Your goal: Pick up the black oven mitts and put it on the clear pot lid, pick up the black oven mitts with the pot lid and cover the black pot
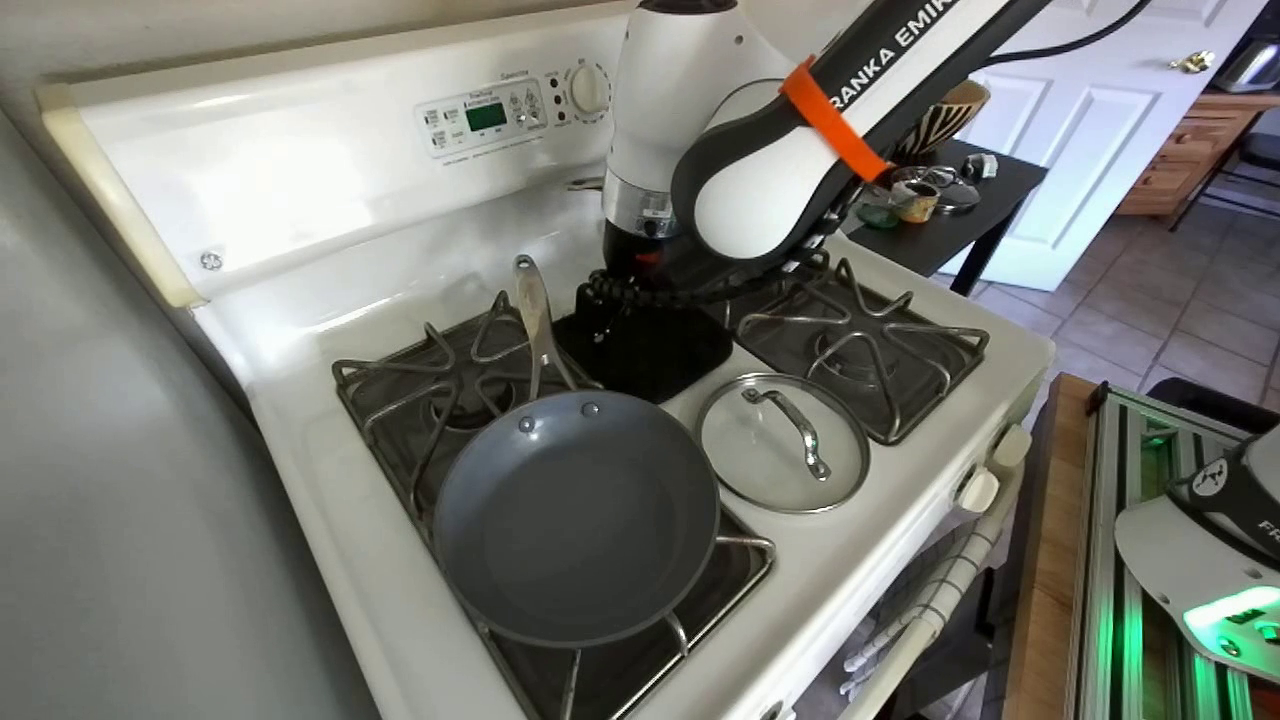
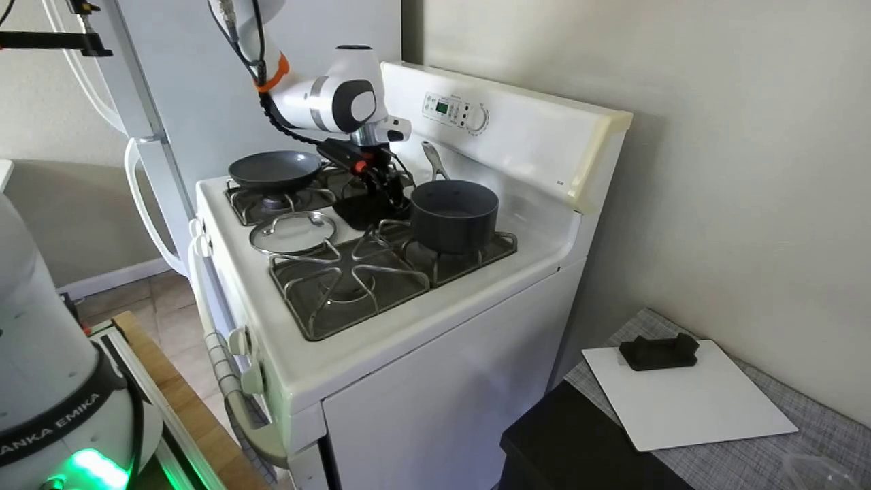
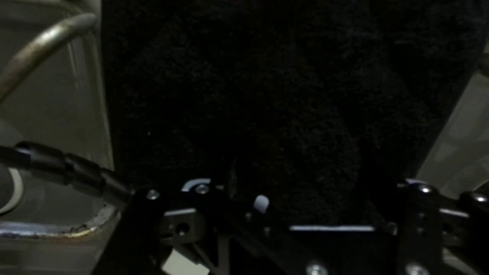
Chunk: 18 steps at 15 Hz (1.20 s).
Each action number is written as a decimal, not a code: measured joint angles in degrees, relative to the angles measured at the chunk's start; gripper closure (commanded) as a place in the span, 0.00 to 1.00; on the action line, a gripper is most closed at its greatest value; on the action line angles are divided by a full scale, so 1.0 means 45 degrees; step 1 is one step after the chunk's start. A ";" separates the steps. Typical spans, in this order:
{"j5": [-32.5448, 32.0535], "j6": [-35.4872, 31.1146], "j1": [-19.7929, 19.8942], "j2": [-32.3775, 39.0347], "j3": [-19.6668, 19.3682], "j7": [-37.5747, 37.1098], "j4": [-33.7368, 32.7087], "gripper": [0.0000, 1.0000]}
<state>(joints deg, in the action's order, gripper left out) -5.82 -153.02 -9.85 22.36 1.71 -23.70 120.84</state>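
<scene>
Both exterior views overlooking stove [image 1: 800, 550], wrist close-up

Matt cloth oven mitts [image 3: 279, 103], glossy glass lid [image 1: 765, 450]

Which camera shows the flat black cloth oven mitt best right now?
The wrist view, I'd say: the flat black cloth oven mitt fills much of the picture, both side edges showing, though it is dark and cut off at the top. Both exterior views show it smaller, partly hidden by the black end effector.

In an exterior view | pot [image 2: 454, 233]: upright | black mitts [image 2: 356, 214]: lie flat, pot's 9 o'clock | clear lid [image 2: 299, 235]: lies level, left of mitts
</scene>
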 measured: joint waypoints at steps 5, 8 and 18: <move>0.0000 0.0126 -0.0403 0.0121 -0.0310 -0.0150 -0.0438 0.91; 0.0000 0.0507 -0.0497 0.0160 -0.0343 -0.0160 -0.0664 1.00; 0.0158 0.1940 -0.0484 0.0240 -0.0351 0.0058 -0.1222 0.50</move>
<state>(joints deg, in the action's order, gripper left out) -5.11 -144.29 -12.02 23.44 0.13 -23.44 115.34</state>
